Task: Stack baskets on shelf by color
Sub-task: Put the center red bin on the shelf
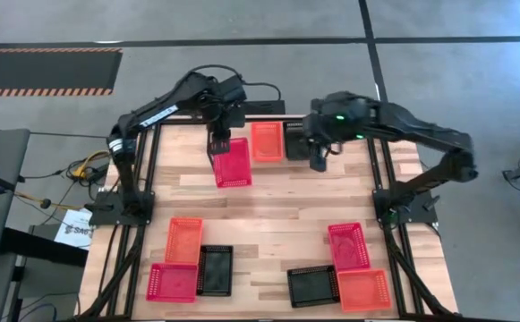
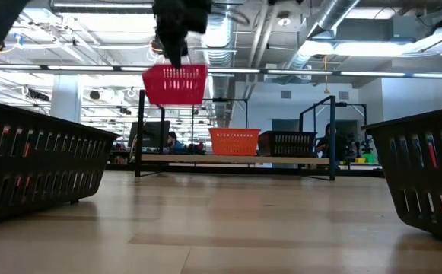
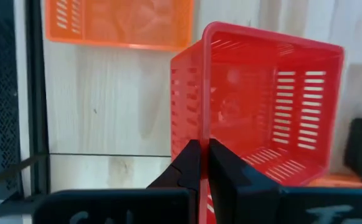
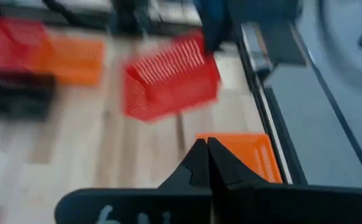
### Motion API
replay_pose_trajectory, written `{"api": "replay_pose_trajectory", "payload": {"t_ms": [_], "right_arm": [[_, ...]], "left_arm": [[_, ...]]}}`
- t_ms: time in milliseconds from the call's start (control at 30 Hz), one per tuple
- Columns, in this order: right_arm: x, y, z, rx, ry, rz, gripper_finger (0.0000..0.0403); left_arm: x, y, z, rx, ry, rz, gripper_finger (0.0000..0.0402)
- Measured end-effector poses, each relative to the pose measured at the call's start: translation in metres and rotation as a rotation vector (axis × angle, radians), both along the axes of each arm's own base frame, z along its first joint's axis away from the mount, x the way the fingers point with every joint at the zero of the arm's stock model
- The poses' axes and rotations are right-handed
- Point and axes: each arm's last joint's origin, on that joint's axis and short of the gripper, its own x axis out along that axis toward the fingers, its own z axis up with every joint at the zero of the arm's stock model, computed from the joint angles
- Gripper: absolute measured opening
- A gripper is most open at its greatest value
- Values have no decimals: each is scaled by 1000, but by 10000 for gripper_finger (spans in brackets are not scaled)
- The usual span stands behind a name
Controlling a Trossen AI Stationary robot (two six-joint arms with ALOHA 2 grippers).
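Seen from above: wooden tabletop (image 1: 268, 210) with two dark arms reaching in from either side toward the far edge.

Left pincer (image 1: 219, 150) closed tight on the rim of a red basket (image 1: 233, 163), holding it lifted above the tabletop, just beside the shelf (image 1: 273, 161). From table height, same red basket (image 2: 175, 84) hanging in the air, well above the shelf board (image 2: 236, 159), slightly tilted. Up close from the left wrist, fingers (image 3: 190, 165) pinched together on the basket wall (image 3: 261, 106), open side facing the camera.

On the shelf at the far edge: an orange basket (image 1: 266, 140) in the middle and a black basket (image 1: 297, 143) touching it on the right arm's side. From table height, orange basket (image 2: 234, 141) and black basket (image 2: 287, 143) standing side by side on the board.

Right pincer (image 1: 319, 163) hovering near the black basket on the shelf, fingers (image 4: 202, 163) pressed together, holding nothing.

Near the front edge, left group: orange basket (image 1: 183, 240), red basket (image 1: 173, 283), black basket (image 1: 215, 270), clustered and touching. Right group: red basket (image 1: 349, 245), black basket (image 1: 312, 286), orange basket (image 1: 364, 290), also clustered.
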Motion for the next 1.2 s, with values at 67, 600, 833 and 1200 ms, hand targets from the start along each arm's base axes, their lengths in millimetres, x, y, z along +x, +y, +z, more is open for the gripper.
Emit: {"api": "replay_pose_trajectory", "payload": {"t_ms": [67, 600, 833, 1200], "right_arm": [[-12, 9, 9, 17, -38, 11, 0], [-12, 36, 9, 70, -30, 83, 0], [5, 35, -6, 76, 49, 84, 0], [10, 35, -10, 70, 58, 88, 0]], "left_arm": [[4, 9, -11, -8, 27, -16, 0], [23, 60, -80, -73, 198, -15, 0], [25, 72, -83, -27, 142, -5, 0], [21, 89, -88, -7, 117, 6, 0]]}}
